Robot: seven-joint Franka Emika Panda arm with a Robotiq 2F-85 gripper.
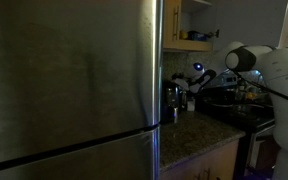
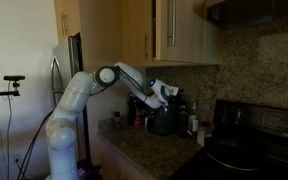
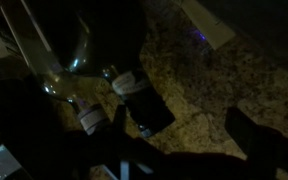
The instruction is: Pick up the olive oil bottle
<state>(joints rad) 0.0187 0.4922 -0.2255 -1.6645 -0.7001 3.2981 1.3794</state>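
Observation:
The wrist view is dark. A dark bottle with a pale neck band [image 3: 142, 102] stands on the speckled granite counter; it may be the olive oil bottle, but I cannot tell for sure. My gripper [image 3: 179, 140] hangs above the counter beside this bottle. Its two fingers show as dark shapes set wide apart, open and empty. In both exterior views the gripper [image 1: 196, 76] [image 2: 168, 92] hovers over a cluster of bottles [image 1: 173, 97] [image 2: 138, 114] in the counter corner.
A second labelled bottle [image 3: 90, 119] and a clear glass bottle [image 3: 66, 62] stand close by. A steel fridge [image 1: 74, 80] fills the near side. A black appliance [image 2: 165, 121], wall cupboards [image 2: 179, 30] and a stove [image 2: 249, 145] surround the counter.

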